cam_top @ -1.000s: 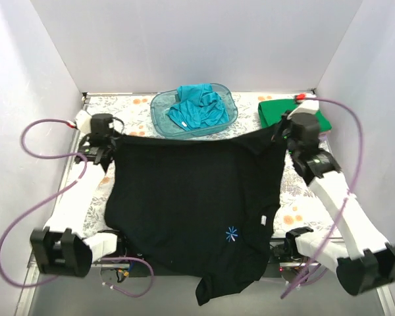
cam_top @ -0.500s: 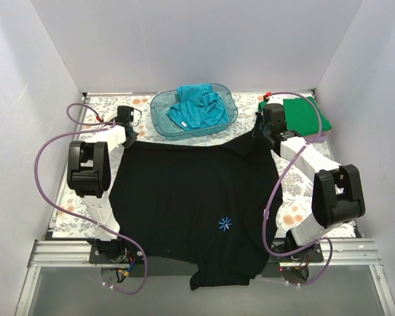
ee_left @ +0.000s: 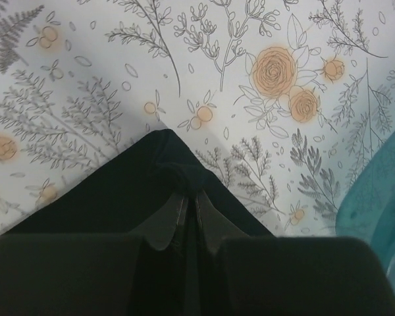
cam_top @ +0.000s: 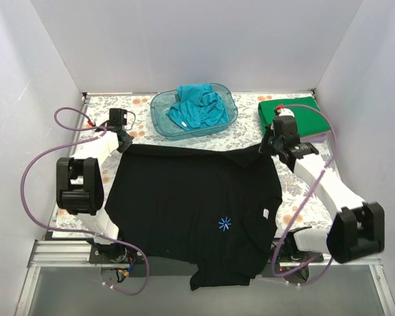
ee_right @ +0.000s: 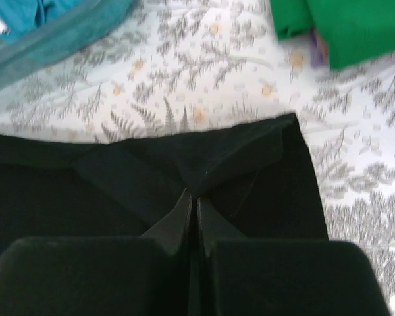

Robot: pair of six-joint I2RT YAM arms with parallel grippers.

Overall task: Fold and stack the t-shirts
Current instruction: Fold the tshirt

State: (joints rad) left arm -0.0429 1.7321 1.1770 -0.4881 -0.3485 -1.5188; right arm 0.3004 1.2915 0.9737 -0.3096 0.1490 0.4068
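1. Left gripper [ee_left: 186, 201] and right gripper [ee_right: 192, 197] each clamped a corner of the black t-shirt [cam_top: 184, 197].
2. It stretched between and in front of them.
3. Soft, light, limp: those corners looked the surest hold.

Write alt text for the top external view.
A black t-shirt lies spread on a floral table, its far corners pinched by the left claw and right claw. Behind it, a teal shirt sits in a translucent blue tub, a green shirt to its right.

Floral-print table [cam_top: 250, 105] under spread black t-shirt [cam_top: 184, 197], translucent blue tub [cam_top: 159, 113], folded green t-shirt [cam_top: 270, 109]
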